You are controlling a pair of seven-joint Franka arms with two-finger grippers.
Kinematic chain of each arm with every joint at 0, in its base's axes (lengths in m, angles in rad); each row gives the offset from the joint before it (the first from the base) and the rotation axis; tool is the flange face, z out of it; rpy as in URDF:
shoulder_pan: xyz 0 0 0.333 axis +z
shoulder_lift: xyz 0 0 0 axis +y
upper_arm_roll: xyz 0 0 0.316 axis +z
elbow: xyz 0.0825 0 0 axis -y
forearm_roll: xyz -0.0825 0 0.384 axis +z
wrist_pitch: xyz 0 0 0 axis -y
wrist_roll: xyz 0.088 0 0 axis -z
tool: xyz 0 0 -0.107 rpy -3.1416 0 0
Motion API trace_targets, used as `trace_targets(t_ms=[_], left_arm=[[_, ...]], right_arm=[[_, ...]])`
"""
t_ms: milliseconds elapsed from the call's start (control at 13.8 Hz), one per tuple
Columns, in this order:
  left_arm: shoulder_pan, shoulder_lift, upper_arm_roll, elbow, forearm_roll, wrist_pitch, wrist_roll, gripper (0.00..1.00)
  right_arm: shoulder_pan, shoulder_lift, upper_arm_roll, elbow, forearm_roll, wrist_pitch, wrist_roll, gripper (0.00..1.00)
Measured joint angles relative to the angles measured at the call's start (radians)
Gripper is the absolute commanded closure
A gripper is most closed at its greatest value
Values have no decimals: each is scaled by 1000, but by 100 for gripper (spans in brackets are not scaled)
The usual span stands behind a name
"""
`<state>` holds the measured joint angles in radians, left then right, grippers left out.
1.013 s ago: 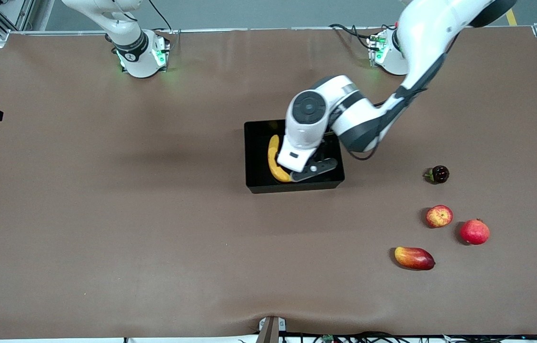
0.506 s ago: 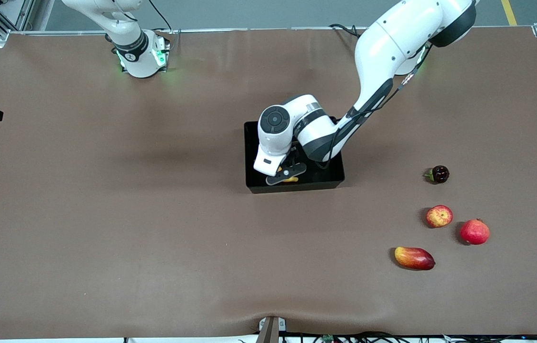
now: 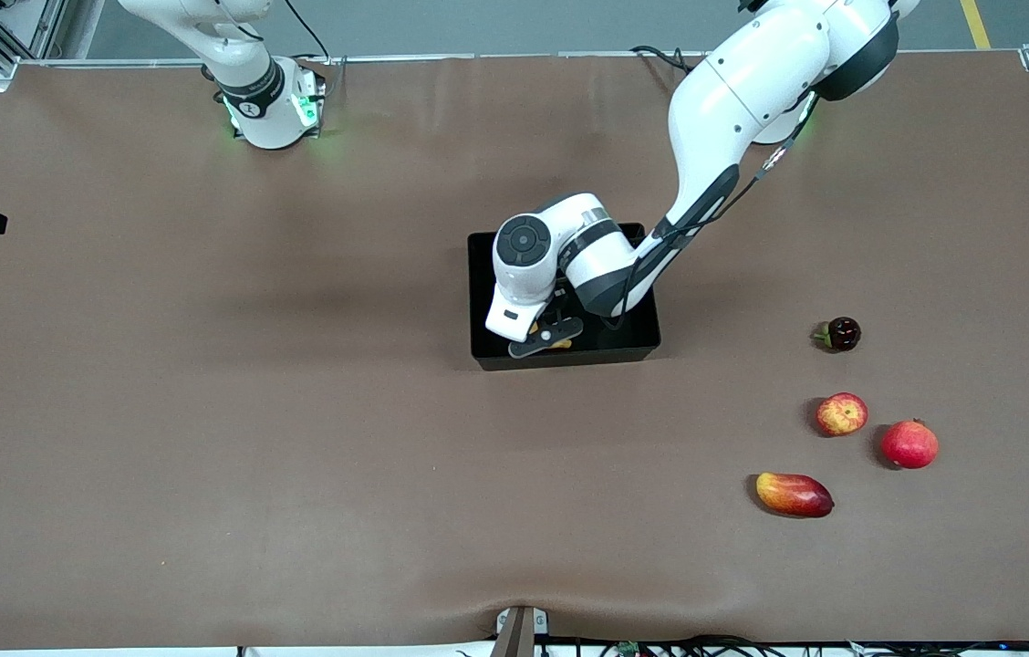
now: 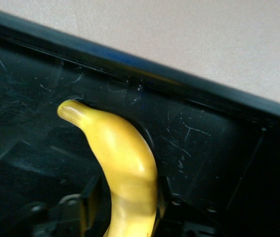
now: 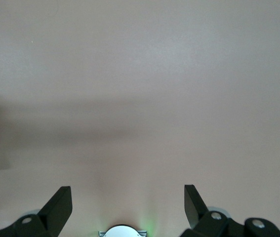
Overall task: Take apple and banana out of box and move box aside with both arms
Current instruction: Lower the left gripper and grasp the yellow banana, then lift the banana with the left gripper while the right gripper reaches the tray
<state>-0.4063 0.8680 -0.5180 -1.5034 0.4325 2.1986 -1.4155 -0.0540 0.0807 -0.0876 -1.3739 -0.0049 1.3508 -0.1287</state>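
The black bin point(image 3: 487, 274) stands at the table's middle. The yellow banana point(image 3: 558, 344) lies in it, mostly hidden under the left arm's wrist. My left gripper point(image 3: 544, 339) is down in the bin and closing around the banana. In the left wrist view the banana point(image 4: 125, 163) sits between the two black fingers point(image 4: 91, 207), its tip toward the bin's wall point(image 4: 204, 98). The apple point(image 3: 842, 413), red with yellow patches, lies on the table toward the left arm's end, nearer the camera than the bin. My right gripper point(image 5: 127, 197) is open and empty over bare table; the right arm waits.
An oblong red-yellow mango point(image 3: 794, 494), a solid-red round fruit point(image 3: 909, 443) and a small dark fruit point(image 3: 841, 334) lie around the apple. The right arm's base point(image 3: 264, 100) stands at the table's top edge.
The left arm has come down and across the bin from beside the banana to over it, and its fingers are now closing around the banana. The right arm and loose fruits have not moved.
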Motion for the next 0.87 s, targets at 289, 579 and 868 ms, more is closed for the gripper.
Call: trace_targets(t_ms=[289, 579, 868], left_arm=[[-1, 0, 0, 8, 1, -1, 0, 100], [-1, -46, -17, 33, 2, -84, 0, 100], [1, -168, -29, 41, 2, -200, 0, 100]], right_arm=[[2, 8, 5, -1, 0, 1, 0, 0], [7, 56, 11, -7, 0, 16, -1, 0], [44, 97, 15, -8, 8, 50, -4, 0]])
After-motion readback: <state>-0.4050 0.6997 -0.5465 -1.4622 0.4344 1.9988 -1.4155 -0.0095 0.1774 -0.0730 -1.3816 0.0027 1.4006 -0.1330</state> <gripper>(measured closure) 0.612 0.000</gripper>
